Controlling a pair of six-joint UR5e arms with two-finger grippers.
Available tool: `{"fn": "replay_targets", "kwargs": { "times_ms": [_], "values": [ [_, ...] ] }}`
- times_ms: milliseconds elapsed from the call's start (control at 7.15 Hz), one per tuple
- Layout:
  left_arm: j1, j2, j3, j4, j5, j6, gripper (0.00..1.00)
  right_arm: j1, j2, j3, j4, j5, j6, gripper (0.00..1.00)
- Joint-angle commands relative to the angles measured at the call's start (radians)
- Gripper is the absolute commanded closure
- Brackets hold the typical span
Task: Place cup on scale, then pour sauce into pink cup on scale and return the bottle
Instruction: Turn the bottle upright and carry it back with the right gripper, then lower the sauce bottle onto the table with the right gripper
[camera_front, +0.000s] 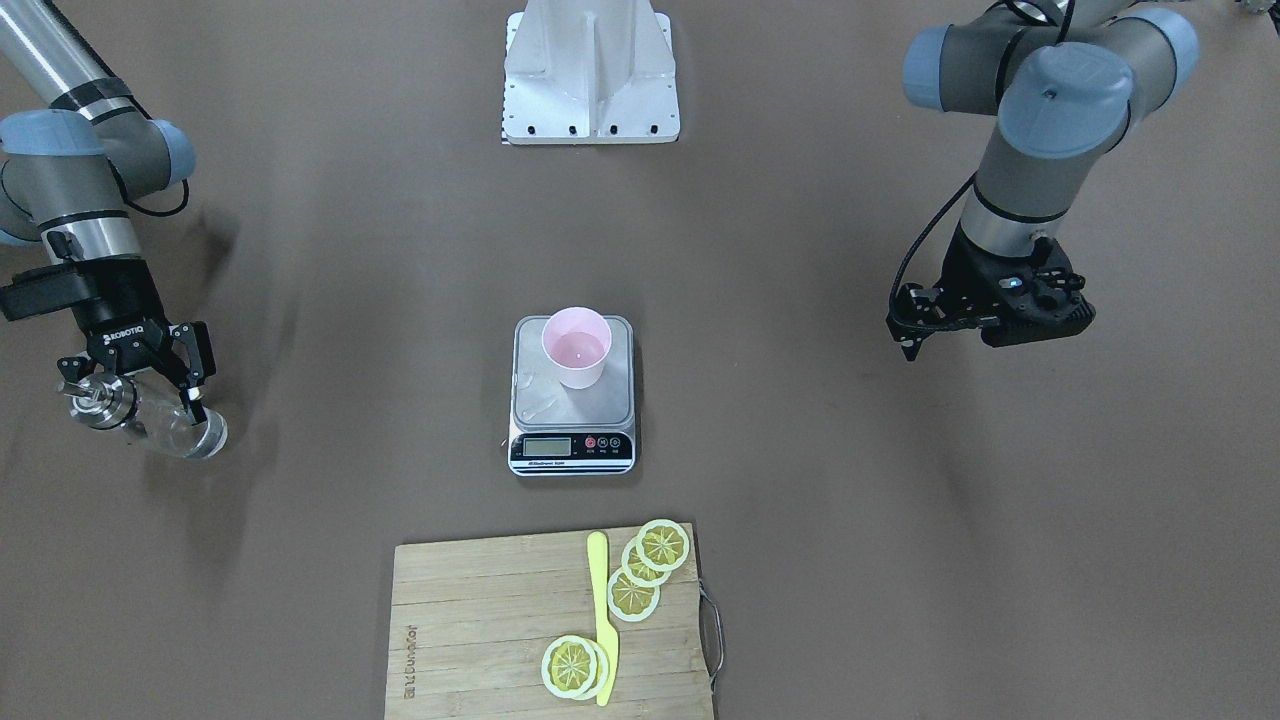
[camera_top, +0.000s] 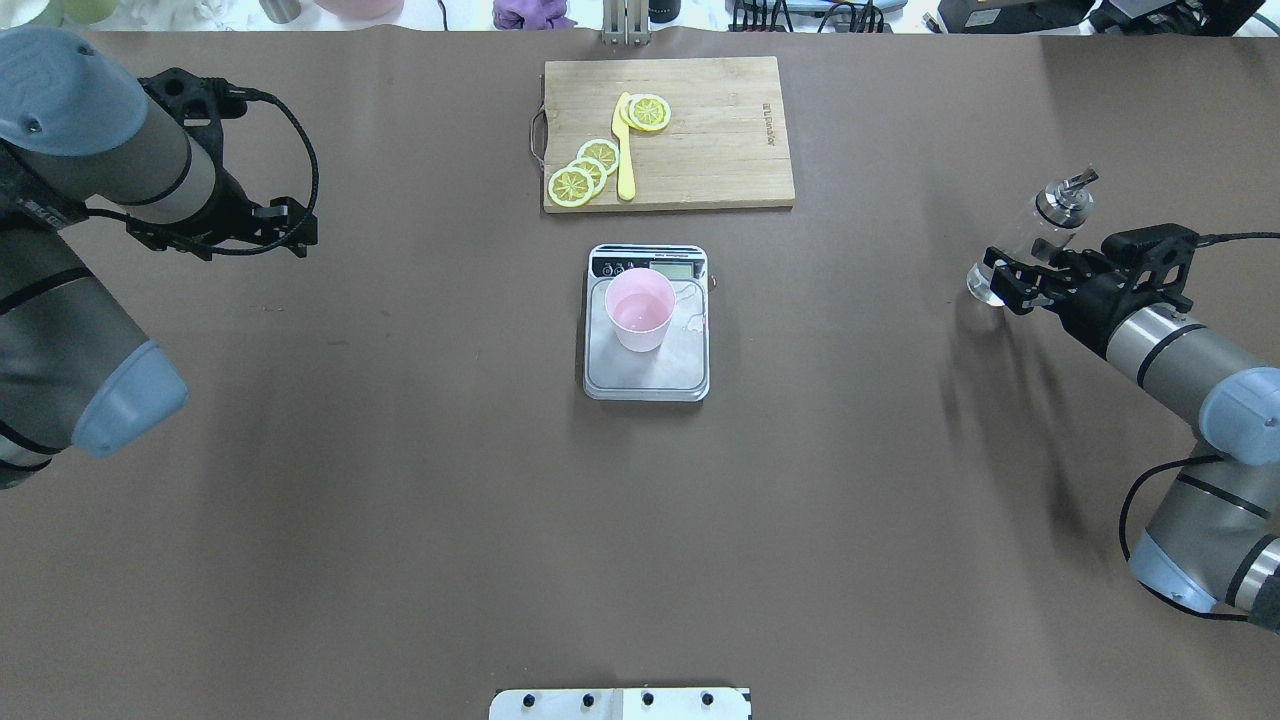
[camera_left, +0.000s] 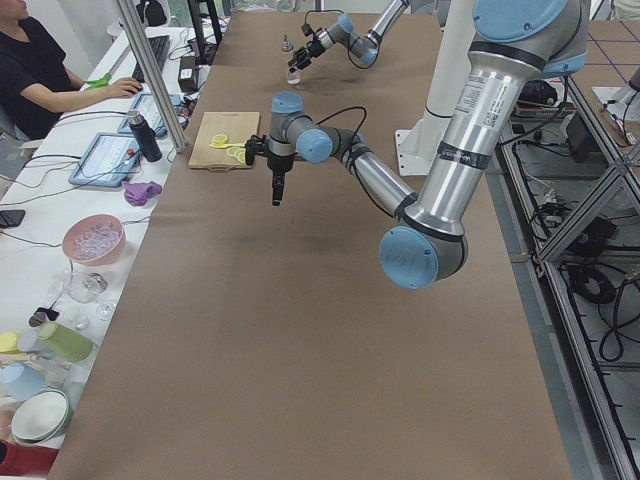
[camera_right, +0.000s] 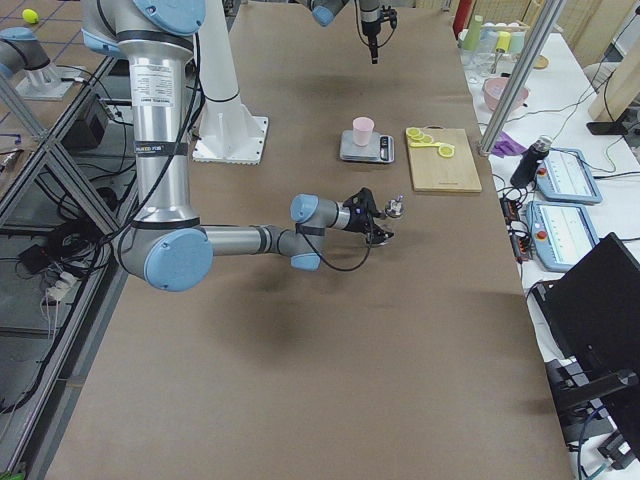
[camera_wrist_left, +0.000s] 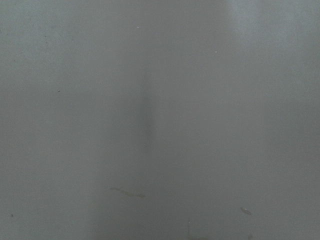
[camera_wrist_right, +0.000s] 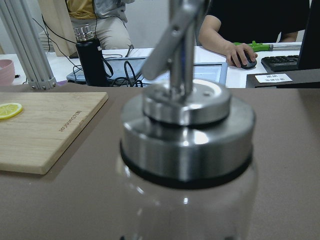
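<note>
Right pincer: clamped on the bottle, seemingly lifted off the counter, near its right end.
Left pincer: holds nothing; fully open.
Cup: upright on the scale, mid-counter.
Board: beyond the scale, with lemon slices and a knife.

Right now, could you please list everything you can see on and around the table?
cup: one, pale pink, upright on scale
scale: one, silver and black, table centre
bottle: one, clear glass, silver cap, in right gripper
cutting board: one, wooden, beyond scale
lemon slices: about five, yellow, on cutting board
knife: one, yellow, on cutting board
people: two, one in black top, one in grey top, at side desk
left gripper: black, empty, jaws fully open
right gripper: black, shut on bottle
</note>
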Motion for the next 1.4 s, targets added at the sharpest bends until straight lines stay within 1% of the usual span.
{"fn": "replay_targets", "kwargs": {
  "times_ms": [0,560,840,1119,1259],
  "values": [
    [0.0,0.0,-0.001,0.0,0.01,-0.003,0.02,0.001,0.0,-0.008,-0.005,-0.001,-0.009,1.0],
    [0.002,0.0,0.002,0.0,0.01,-0.003,0.02,-0.008,0.002,-0.025,-0.011,0.004,-0.01,1.0],
    [0.002,0.001,0.002,0.0,0.01,-0.003,0.02,-0.01,0.002,-0.025,-0.009,0.004,-0.061,1.0],
    [0.002,0.0,0.004,0.0,0.009,-0.003,0.02,-0.011,0.0,-0.025,-0.011,0.002,-0.064,0.71],
    [0.002,0.0,0.005,0.0,0.009,-0.003,0.02,-0.011,0.002,-0.025,-0.011,0.001,-0.062,0.48]
  ]
}}
